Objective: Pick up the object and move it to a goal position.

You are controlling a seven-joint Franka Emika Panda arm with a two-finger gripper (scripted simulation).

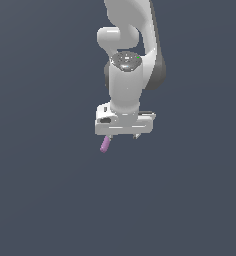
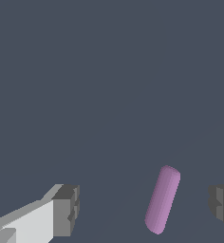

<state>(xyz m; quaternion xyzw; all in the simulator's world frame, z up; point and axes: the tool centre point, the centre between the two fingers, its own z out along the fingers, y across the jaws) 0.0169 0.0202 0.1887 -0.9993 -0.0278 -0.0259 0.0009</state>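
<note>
The object is a short pink-purple rod point(image 1: 105, 144) with rounded ends. In the exterior view it pokes out below the white gripper point(image 1: 123, 136), toward the exterior view's left, partly hidden by the hand. In the wrist view the rod point(image 2: 163, 200) lies between the two grey fingertips point(image 2: 66, 209), nearer the other fingertip point(image 2: 222, 205) and touching neither. The gripper point(image 2: 143, 209) is open and wide, with the jaws on either side of the rod.
A plain dark grey floor point(image 1: 40, 200) fills both views. The white arm point(image 1: 127, 60) rises above the gripper.
</note>
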